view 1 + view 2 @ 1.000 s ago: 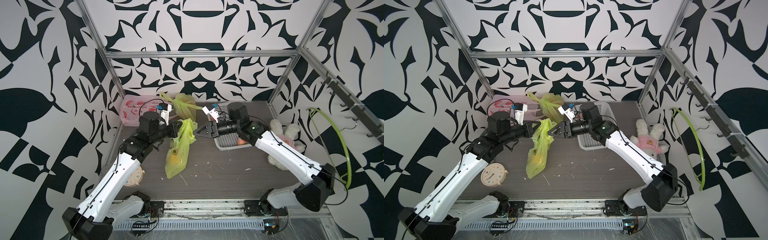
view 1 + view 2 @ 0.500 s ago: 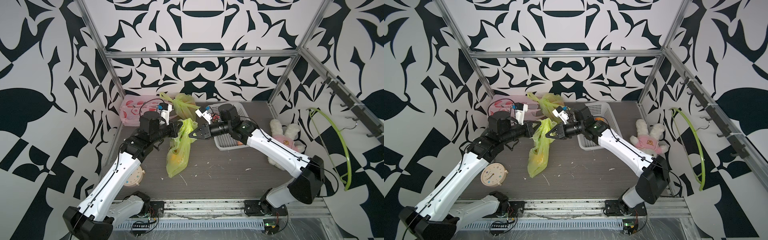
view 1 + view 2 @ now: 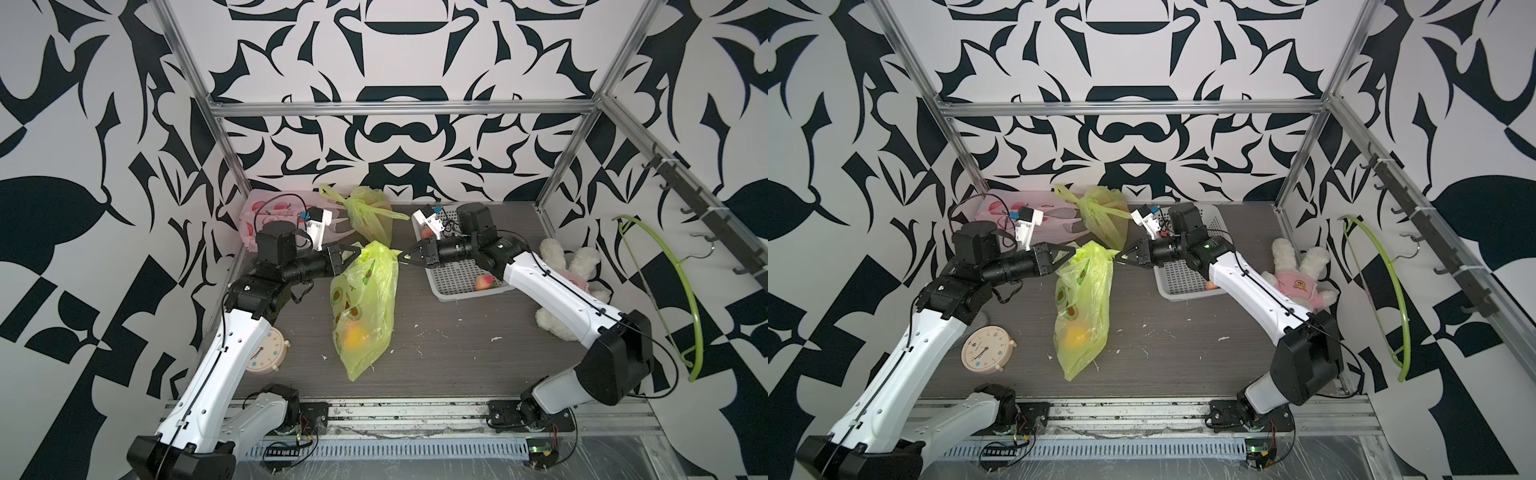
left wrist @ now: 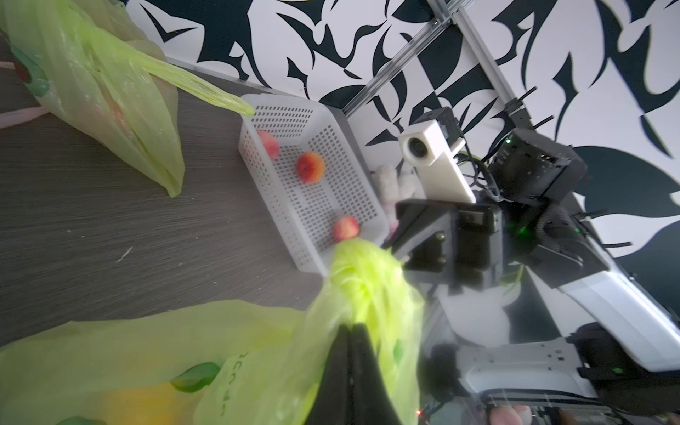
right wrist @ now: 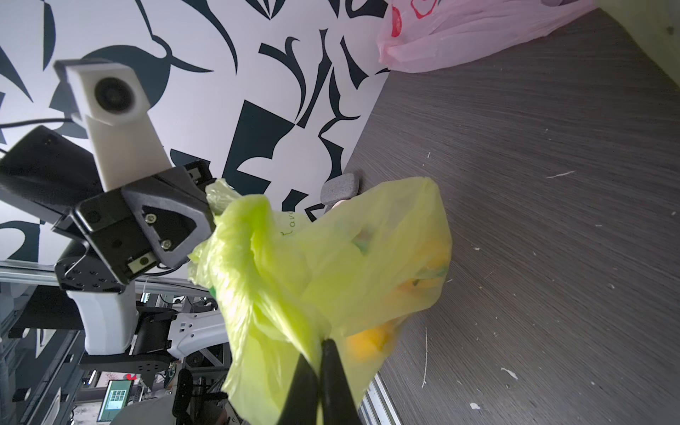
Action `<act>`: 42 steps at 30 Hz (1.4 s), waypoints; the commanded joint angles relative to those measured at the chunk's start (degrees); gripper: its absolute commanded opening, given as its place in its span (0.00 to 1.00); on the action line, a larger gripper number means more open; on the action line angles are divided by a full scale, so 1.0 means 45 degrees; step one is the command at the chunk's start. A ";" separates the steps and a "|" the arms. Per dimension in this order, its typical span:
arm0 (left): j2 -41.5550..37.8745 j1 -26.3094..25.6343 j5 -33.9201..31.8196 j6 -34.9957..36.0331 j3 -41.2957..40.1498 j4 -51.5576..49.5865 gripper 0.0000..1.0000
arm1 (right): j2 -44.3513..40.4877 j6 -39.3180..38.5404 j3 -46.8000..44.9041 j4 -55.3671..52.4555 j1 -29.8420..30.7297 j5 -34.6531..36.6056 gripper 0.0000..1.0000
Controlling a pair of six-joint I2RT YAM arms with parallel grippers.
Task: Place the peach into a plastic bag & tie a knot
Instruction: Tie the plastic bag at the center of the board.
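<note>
- Yellow-green thin film: plastic bag hangs at frame centre in both top views, its lower end at or near the surface; peach sits low inside
- Handling, judged: light, limp, slippery film; fruit bruises easily; best taken at the mouth corners
- Grip: left pincer clamped on one mouth corner, right pincer clamped on the opposite one
- Room: dark woodgrain, scattered crumbs; basket near at right of centre, patterned walls close
</note>
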 commanded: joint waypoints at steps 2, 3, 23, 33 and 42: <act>-0.0903 0.1462 0.0927 -0.1924 -0.0239 0.2216 0.00 | 0.0353 -0.1165 0.0425 -0.2234 -0.0736 0.2205 0.00; -0.0949 0.1652 0.1095 -0.2260 -0.0356 0.2655 0.00 | 0.0373 -0.1442 0.0507 -0.2635 -0.0747 0.2511 0.00; -0.0557 0.1859 -0.0190 -0.3263 -0.2100 0.5511 0.00 | -0.0893 -0.1218 -0.0183 -0.0900 0.3239 0.3822 0.75; -0.1101 0.1867 -0.0426 -0.3480 -0.2337 0.5512 0.00 | 0.1529 -0.1022 0.1439 -0.0328 0.4089 0.4463 0.77; -0.1580 0.1872 -0.0272 -0.3648 -0.2290 0.4740 0.00 | 0.2003 -0.1141 0.1190 -0.0220 0.3110 0.5960 0.16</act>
